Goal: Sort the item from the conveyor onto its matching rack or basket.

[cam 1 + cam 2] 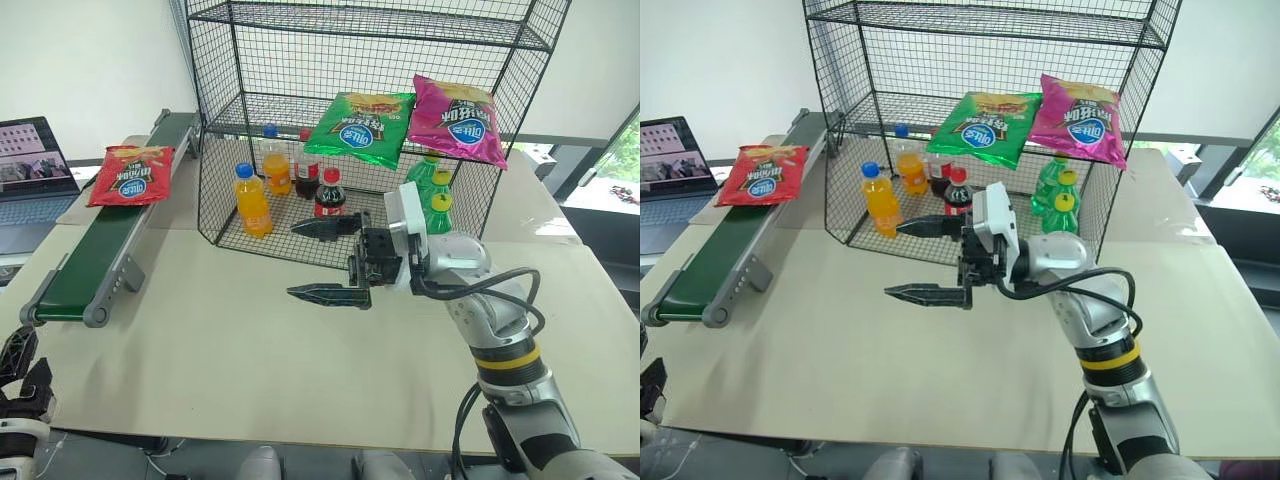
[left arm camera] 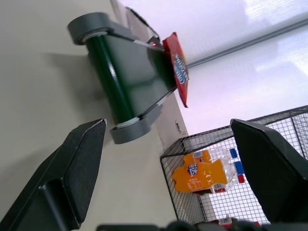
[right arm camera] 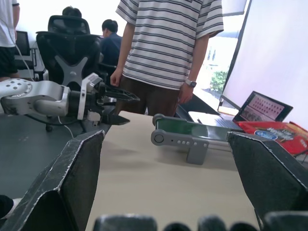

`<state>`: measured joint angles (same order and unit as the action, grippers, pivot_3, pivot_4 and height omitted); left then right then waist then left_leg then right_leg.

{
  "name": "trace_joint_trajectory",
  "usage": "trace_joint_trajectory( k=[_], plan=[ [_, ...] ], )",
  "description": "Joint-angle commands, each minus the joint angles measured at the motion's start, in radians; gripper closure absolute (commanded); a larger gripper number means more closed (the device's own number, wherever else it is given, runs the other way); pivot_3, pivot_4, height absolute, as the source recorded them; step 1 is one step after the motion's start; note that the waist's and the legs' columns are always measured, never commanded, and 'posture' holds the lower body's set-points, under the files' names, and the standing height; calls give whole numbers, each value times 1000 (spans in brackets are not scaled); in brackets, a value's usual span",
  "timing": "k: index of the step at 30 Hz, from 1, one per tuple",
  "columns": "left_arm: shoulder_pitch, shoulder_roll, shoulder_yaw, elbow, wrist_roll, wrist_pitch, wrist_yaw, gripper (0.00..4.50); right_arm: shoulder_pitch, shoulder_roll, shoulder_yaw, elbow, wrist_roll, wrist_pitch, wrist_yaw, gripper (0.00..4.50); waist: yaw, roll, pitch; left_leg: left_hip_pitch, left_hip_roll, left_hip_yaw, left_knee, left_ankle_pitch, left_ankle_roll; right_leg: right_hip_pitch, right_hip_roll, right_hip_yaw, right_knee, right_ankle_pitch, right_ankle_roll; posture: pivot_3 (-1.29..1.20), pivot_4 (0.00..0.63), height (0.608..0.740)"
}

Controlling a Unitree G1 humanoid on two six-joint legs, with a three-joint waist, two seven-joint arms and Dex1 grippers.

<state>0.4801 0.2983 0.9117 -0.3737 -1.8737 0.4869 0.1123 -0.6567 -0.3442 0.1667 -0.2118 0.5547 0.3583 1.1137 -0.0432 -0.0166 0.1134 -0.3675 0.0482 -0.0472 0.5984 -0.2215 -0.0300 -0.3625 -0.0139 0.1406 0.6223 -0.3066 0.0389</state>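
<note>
Red and flat, the chip bag (image 1: 131, 175) lies on the dark green conveyor (image 1: 95, 255), toward its far end, overhanging the belt's edges. Next to the belt stands the black wire rack (image 1: 360, 110), with a green bag (image 1: 360, 127) and a magenta bag (image 1: 455, 120) on its middle shelf and drink bottles (image 1: 290, 190) in the lower tier. Out over the table (image 1: 230, 360), in front of the rack, the right gripper (image 1: 325, 260) hangs with its fingers wide apart, empty. Off the belt's near end, the left gripper (image 3: 113, 103) is spread open too, holding nothing. A person in a striped shirt (image 3: 168, 38) stands beyond it.
</note>
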Motion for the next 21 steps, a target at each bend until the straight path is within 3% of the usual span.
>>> trace_joint_trajectory(
  k=[1,21],
  plan=[
    [-22,39,10,49,-53,5,-14,91,-30,6,-10,-6,-19,-58,1,0,1,1,0,0,0,0,0,0,0,0,0,0,0,0,0,0,150,738],
    [-68,93,0,137,-51,52,-58,91,-15,-3,-20,-58,-1,-46,-39,0,-1,1,1,-1,0,-1,-4,2,-3,-4,0,0,0,0,-1,0,150,738]
  ],
)
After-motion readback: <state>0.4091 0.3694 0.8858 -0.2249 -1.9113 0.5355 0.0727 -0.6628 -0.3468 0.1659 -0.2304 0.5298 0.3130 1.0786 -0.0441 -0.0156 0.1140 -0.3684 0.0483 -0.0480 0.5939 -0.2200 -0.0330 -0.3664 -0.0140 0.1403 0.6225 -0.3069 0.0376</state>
